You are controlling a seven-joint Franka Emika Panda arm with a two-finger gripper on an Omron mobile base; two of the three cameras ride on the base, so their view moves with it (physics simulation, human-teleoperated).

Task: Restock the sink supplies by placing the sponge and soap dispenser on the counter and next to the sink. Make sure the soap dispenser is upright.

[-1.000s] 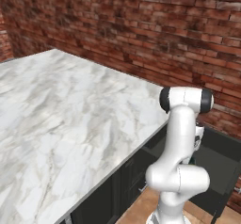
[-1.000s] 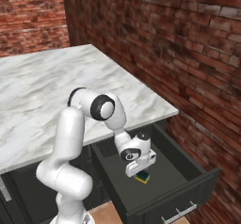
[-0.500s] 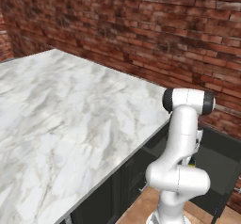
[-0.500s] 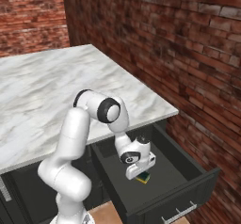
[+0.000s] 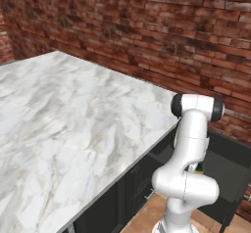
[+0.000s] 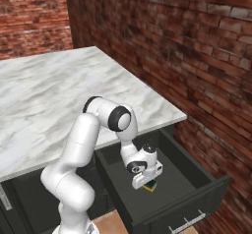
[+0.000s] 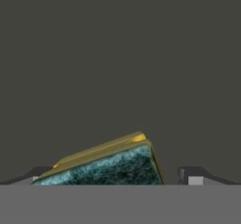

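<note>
The sponge (image 6: 149, 185) lies on the floor of an open dark drawer (image 6: 197, 181) under the marble tabletop (image 6: 59, 95), so the arm bends down off the tabletop's edge to reach it. The gripper (image 6: 146, 180) sits directly over the sponge. In the hand view its fingers (image 7: 195, 176) stand spread to either side of the sponge (image 7: 108, 164), open and not yet closed on it, apparently so they can straddle it for a pinch. I judge the grasp is next.
</note>
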